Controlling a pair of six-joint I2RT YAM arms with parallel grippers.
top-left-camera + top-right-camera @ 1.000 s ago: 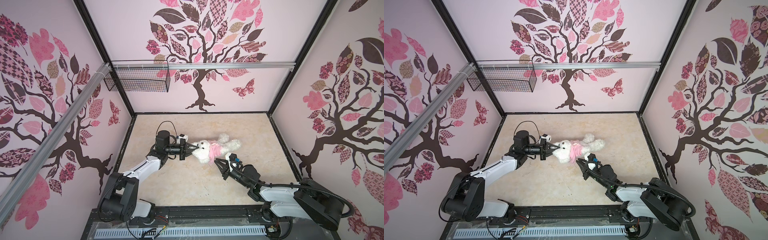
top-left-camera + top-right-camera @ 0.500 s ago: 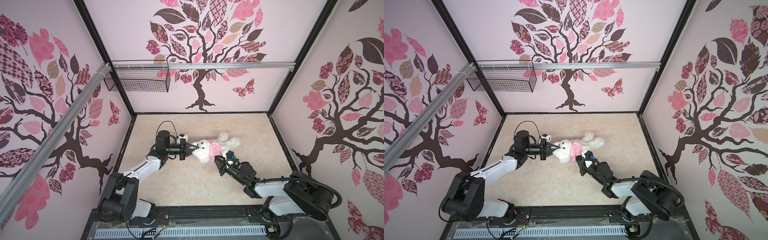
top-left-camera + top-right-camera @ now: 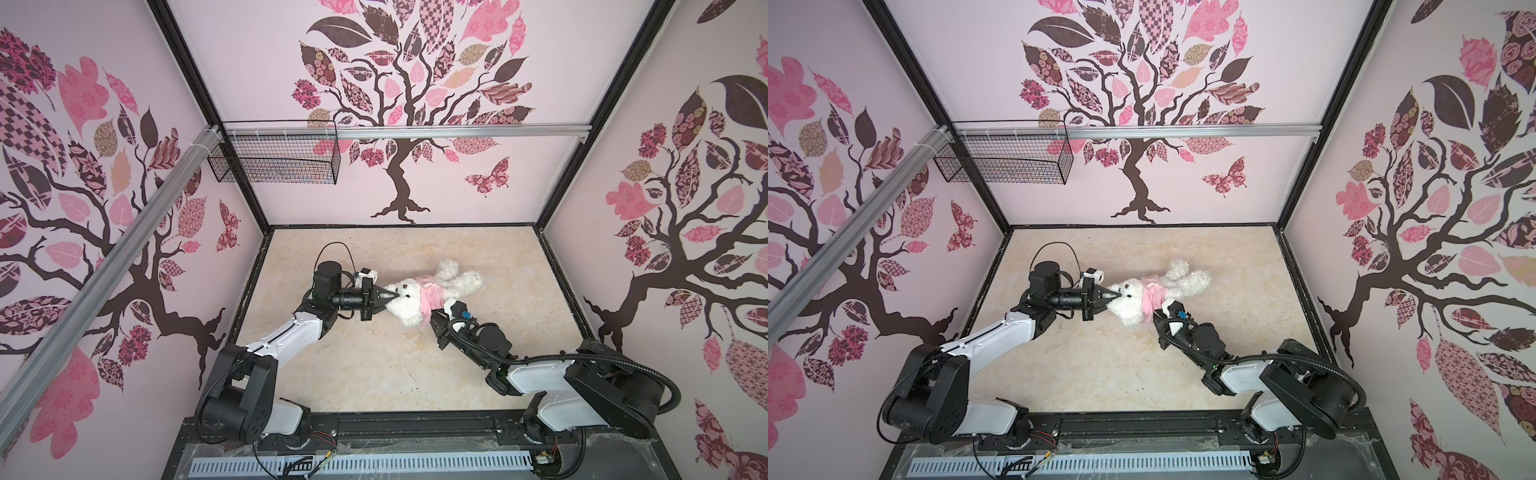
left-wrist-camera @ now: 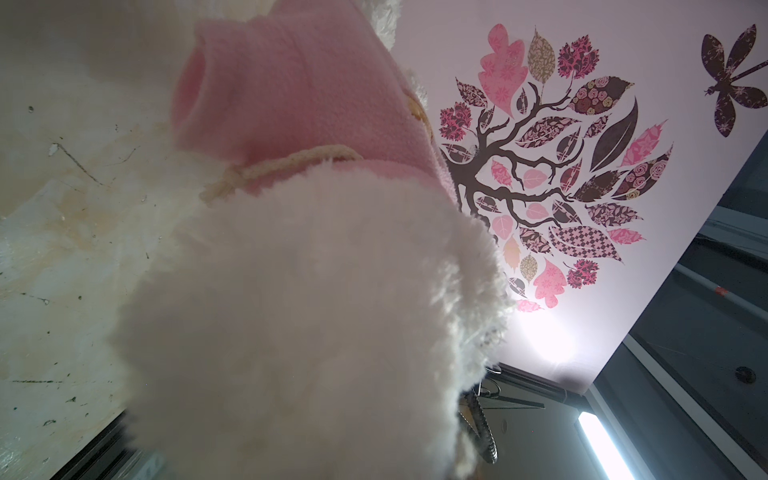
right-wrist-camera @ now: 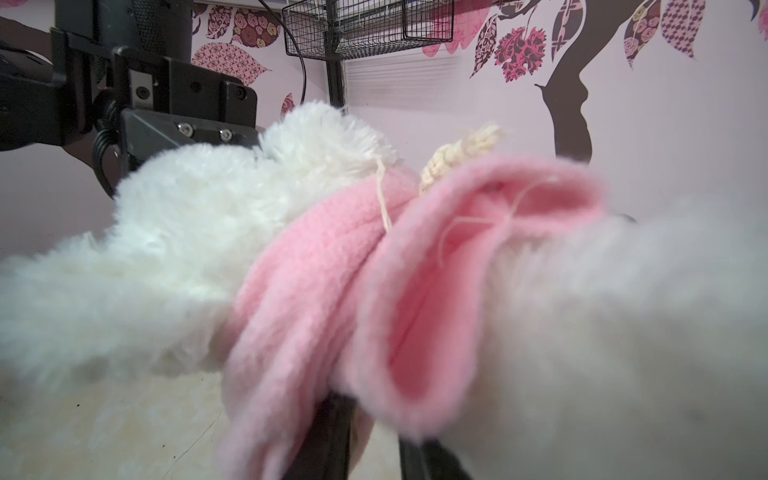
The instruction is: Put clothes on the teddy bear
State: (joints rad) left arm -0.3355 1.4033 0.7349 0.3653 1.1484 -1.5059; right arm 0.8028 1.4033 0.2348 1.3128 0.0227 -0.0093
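Pinched together, the left gripper (image 3: 388, 296) has its tips clamped on the head of the teddy bear (image 3: 409, 309), beside the face; both top views show the same hold (image 3: 1112, 307). The teddy bear (image 3: 1133, 309) is held up above the middle of the table (image 3: 374, 374), with its head toward the left arm and its legs pointing toward the back right. A pink shirt (image 3: 432, 296) is bunched around the chest, just below the head, and the belly and legs are bare. The right gripper (image 3: 435, 322) sits against the near side of the bear at the hem of the shirt. In the right wrist view, fur (image 5: 166, 249) and folded pink cloth (image 5: 332, 270) fill the frame, and dark fingers (image 5: 328, 432) show only at the lower edge; whether they are apart or clamped cannot be told. The left wrist view shows the head (image 4: 311, 311) close up, with a cream cord (image 4: 291, 162) at the collar of the shirt (image 4: 299, 83). A wire basket (image 3: 274, 160) hangs on the back wall.
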